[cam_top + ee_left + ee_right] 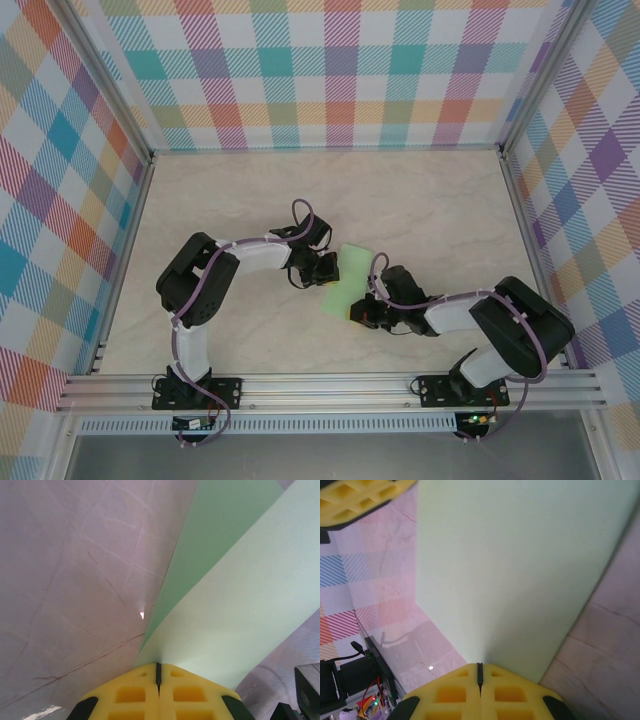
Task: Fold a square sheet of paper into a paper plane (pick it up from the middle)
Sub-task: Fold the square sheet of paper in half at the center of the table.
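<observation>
The square sheet of paper (345, 279) is pale green and hangs between my two grippers over the middle of the table. My left gripper (325, 267) is shut on its left edge; in the left wrist view the sheet (235, 615) curves up from the closed yellow fingertips (159, 666). My right gripper (366, 312) is shut on the sheet's near right edge. In the right wrist view the paper (520, 570) rises flat from the closed gripper (480, 666), and the left gripper's yellow fingers (355, 497) show at the top left corner.
The marbled beige tabletop (420, 200) is walled by checked panels on three sides. A metal rail (330, 385) runs along the near edge with both arm bases bolted to it.
</observation>
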Controlling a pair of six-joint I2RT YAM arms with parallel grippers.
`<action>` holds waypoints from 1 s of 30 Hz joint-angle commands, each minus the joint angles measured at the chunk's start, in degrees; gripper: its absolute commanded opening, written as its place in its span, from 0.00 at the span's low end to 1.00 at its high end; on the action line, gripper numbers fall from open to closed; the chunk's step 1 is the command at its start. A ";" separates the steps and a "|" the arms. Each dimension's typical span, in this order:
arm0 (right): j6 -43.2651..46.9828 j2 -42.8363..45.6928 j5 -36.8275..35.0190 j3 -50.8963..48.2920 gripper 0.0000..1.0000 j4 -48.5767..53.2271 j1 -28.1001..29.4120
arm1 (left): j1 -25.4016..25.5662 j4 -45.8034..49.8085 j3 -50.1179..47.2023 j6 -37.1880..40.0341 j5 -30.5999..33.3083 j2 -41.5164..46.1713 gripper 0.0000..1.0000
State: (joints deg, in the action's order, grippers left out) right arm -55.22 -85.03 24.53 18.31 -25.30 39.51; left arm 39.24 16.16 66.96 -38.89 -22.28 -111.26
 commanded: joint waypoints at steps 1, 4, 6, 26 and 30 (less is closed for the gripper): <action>0.39 -1.36 -0.44 -2.21 0.00 2.58 0.57 | 0.92 3.17 -2.10 1.14 1.36 -2.55 0.00; 0.55 0.98 -0.21 -2.02 0.00 4.26 0.56 | 0.91 3.17 -2.10 1.16 1.27 -2.64 0.00; 1.13 3.96 -0.67 -0.74 0.00 7.19 0.59 | 0.87 3.24 -2.18 1.14 1.34 -2.64 0.00; 2.24 9.23 -1.78 0.41 0.00 12.72 0.68 | 0.86 3.61 -1.92 1.47 1.06 -2.72 0.00; 3.49 17.69 -5.98 4.64 0.00 21.14 -1.78 | 0.88 4.13 -2.16 1.67 1.16 -2.40 0.00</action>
State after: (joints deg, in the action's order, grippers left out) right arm -53.67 -71.99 21.28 19.40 -9.45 39.24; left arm 39.24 16.19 66.96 -38.04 -22.44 -111.26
